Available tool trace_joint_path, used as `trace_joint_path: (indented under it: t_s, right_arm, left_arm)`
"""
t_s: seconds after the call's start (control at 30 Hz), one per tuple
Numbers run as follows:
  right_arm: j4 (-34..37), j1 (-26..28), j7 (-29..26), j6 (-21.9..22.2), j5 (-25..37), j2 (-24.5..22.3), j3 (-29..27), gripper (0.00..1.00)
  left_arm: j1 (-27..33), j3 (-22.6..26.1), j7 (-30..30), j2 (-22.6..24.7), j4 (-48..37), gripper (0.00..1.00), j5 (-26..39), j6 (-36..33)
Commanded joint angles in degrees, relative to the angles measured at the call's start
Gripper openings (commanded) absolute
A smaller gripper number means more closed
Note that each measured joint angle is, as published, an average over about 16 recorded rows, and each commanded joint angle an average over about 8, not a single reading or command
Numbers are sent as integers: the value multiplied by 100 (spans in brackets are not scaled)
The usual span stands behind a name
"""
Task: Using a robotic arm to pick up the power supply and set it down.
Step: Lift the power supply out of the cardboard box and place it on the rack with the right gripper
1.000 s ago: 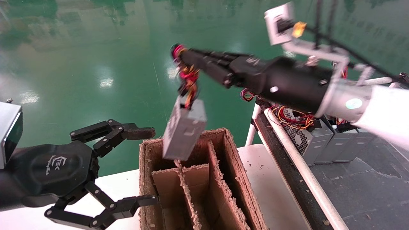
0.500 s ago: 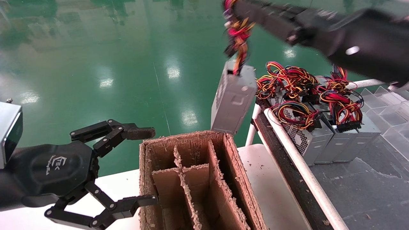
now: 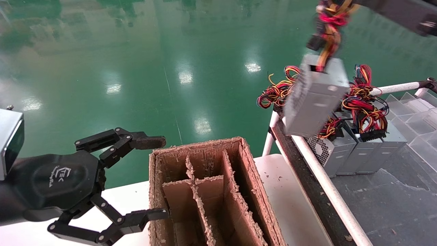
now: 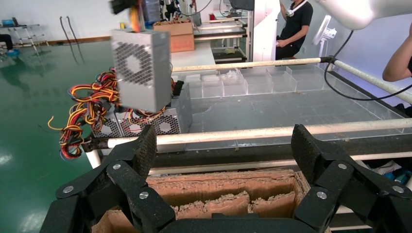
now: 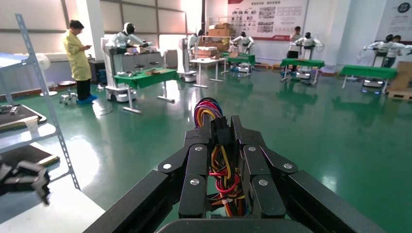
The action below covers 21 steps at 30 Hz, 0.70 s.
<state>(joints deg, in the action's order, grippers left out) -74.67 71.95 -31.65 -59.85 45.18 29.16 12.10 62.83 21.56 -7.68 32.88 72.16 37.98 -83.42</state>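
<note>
We judge the pick-up done and the setting down still ahead. Our right gripper (image 5: 223, 145) is clamped on the wire bundle (image 3: 328, 24), and the power supply (image 3: 315, 97) hangs tilted from it at about two o'clock from the cardboard box (image 3: 205, 191), above the other units (image 3: 344, 150) on the dark bench (image 3: 392, 201). Our left gripper (image 3: 150, 176) waits spread wide at nine o'clock beside the box. The right arm is mostly cut off at the head view's top edge, and where the unit should land we cannot tell.
</note>
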Motion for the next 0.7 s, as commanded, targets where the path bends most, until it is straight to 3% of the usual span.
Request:
trace_joint_path:
  t_s: [0.03, 0.4, 0.7]
  right_arm:
    - [14, -136, 83, -124, -179, -209, -164, 0]
    - [654, -1274, 410, -1007, -1161, -966, -879, 0]
    - [1453, -2293, 736, -1694, -1736, -1291, -1371, 0]
  left_arm:
    - [0, 0, 0, 0, 0, 100, 0, 0]
    - [0, 0, 0, 0, 0, 100, 0, 0]
    - [0, 1, 0, 0, 0, 100, -1, 0]
